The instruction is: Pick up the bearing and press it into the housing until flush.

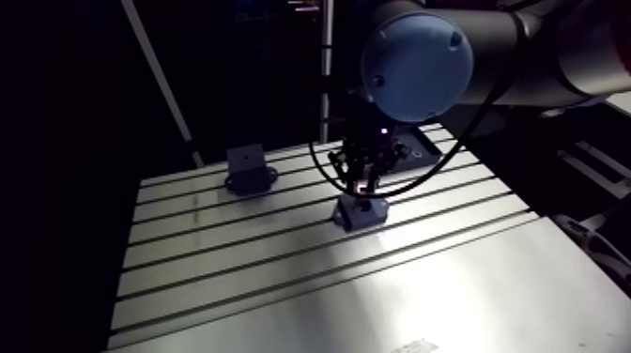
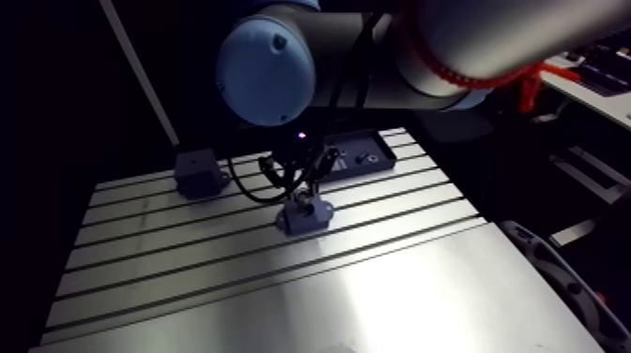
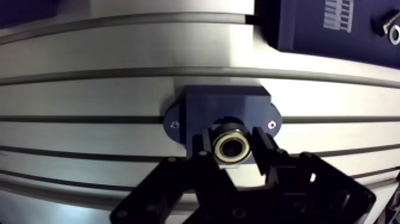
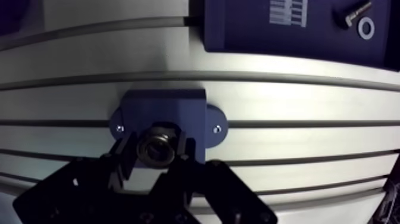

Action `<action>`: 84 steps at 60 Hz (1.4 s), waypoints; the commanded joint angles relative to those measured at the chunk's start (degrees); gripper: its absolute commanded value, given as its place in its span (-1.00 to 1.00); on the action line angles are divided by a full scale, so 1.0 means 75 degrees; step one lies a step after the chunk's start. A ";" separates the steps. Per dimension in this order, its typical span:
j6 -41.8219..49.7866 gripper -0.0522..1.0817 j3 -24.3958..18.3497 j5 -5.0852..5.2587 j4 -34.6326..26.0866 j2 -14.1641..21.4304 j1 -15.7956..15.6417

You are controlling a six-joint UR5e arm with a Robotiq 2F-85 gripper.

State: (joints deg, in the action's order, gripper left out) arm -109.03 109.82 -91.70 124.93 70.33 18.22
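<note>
Two fingers (image 3: 263, 146) of our gripper (image 3: 232, 150) clamp the bearing (image 3: 231, 145) by its sides, ring facing up, right over the dark housing (image 3: 226, 107) on the slotted table (image 3: 89, 95), so we reckon the push can go straight down until it sits flush.

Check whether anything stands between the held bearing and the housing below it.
Nothing visible does. The fingers clamp the bearing directly over the housing, whose top face shows bare around it. The blue tray lies apart, beyond the housing.
</note>
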 commanded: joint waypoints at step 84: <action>-0.0164 0.39 0.0118 0.0010 0.0237 -0.0278 0.0055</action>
State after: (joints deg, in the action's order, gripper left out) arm -110.25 110.64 -91.59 126.70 68.30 18.57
